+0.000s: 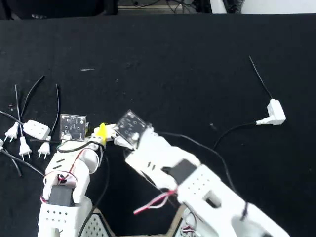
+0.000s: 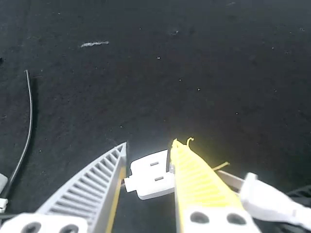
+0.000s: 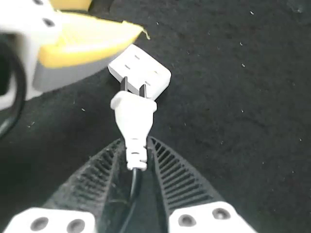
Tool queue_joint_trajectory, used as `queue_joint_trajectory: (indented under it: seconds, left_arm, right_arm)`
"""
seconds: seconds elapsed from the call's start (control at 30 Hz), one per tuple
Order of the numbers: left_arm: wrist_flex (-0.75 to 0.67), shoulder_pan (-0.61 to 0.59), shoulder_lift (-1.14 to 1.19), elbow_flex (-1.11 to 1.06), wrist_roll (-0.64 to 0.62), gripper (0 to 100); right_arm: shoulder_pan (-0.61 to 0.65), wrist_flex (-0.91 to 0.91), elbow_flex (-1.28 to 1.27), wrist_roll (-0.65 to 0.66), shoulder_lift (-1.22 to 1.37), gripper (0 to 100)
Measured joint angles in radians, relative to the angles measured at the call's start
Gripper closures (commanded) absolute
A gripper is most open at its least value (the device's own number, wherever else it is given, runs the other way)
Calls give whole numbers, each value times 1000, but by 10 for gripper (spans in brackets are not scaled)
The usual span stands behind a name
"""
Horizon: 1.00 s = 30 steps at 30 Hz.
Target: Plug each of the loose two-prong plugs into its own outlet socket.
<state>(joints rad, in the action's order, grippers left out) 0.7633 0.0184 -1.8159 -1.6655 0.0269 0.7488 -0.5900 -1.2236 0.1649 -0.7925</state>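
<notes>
Toward eight o'clock on the table [image 1: 197, 54], the left gripper [image 2: 149, 154] pinches the socket [image 2: 151, 175]. The right gripper [image 3: 135, 145] squeezes the plug [image 3: 132, 112] at its cord end. The plug looks light, hard and slippery, so I'd hold its body.

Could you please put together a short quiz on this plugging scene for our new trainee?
1. True or false: the right gripper has its jaws shut on a white plug.
2. What holds the white socket block? A: the left gripper. B: a person's hand. C: nothing, it lies free.
3. Short answer: are the plug's prongs fully buried in the socket block?
Key: 1 true; 2 A; 3 no, part of both prongs shows.
</notes>
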Motion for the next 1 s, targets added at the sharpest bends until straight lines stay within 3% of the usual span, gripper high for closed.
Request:
queue_joint_trajectory:
  seconds: [0.33,0.53,0.87,1.0]
  left_arm:
    - [0,0,0,0,0,848]
    - [0,0,0,0,0,848]
    - [0,0,0,0,0,848]
    - [0,0,0,0,0,848]
  right_arm:
    - [-118,51,281,14,514,988]
    - [-173,-110,491,66,726,986]
    - [-252,-144,647,71,870,889]
    - [-261,-144,647,143,876,889]
